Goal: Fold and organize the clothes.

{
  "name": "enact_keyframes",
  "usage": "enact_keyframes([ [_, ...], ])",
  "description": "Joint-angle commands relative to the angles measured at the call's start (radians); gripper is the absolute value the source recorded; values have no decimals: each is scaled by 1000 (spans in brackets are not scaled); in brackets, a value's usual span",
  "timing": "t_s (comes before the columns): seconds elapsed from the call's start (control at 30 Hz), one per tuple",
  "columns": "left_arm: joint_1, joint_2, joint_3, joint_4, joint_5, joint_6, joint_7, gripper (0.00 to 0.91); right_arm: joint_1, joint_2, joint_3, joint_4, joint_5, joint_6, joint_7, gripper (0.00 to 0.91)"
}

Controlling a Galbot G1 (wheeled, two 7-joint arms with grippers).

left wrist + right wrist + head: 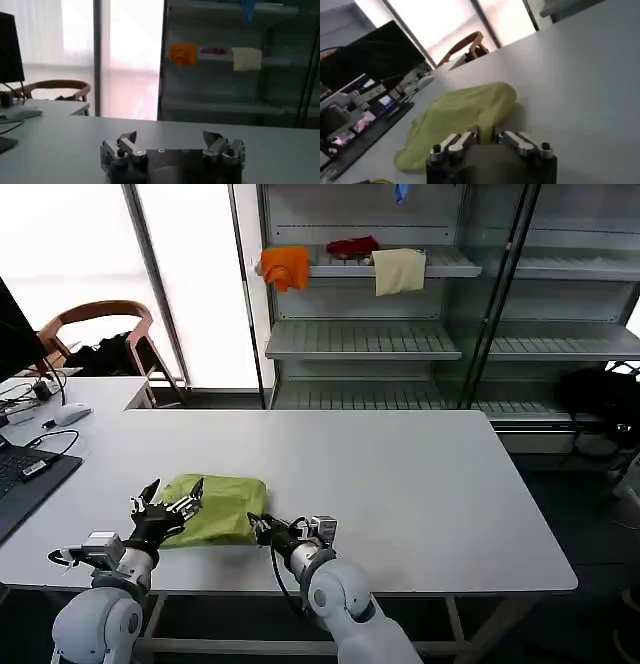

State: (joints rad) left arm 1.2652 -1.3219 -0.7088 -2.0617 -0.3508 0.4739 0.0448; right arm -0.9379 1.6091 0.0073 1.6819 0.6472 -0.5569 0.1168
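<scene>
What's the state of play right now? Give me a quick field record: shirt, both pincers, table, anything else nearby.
shirt: lime T-shirt, folded into a compact bundle, lying near the table's front edge
left pincer: open, at the shirt's left edge, fingers spread
right pincer: at the shirt's front right corner, narrow gap between its fingers, cloth at the tips
table: white
nearby: laptop at the table's left edge
background: orange cloth and cream cloth hang from a shelf
</scene>
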Motion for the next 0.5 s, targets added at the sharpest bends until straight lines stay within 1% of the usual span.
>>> enact_keyframes([
  [0.03, 6, 0, -2, 2, -1, -6, 0, 907, -2, 49, 34, 40, 5, 23, -51, 0],
  [0.23, 7, 1, -2, 9, 0, -16, -3, 907, -26, 43, 105, 127, 35, -5, -18, 0],
  [0.3, 5, -1, 2, 11, 1, -17, -3, 907, -43, 18, 137, 161, 46, -21, -14, 0],
  [0.37, 4, -3, 6, 11, 3, -17, -4, 907, -63, -14, 164, 191, 56, -22, -18, 0],
  [0.4, 3, -4, 8, 10, 3, -16, -4, 907, -75, -48, 183, 213, 75, -22, -16, 0],
  [0.5, -3, -6, 15, 10, 4, -14, -4, 907, -104, -113, 206, 252, 115, -22, -13, 0],
])
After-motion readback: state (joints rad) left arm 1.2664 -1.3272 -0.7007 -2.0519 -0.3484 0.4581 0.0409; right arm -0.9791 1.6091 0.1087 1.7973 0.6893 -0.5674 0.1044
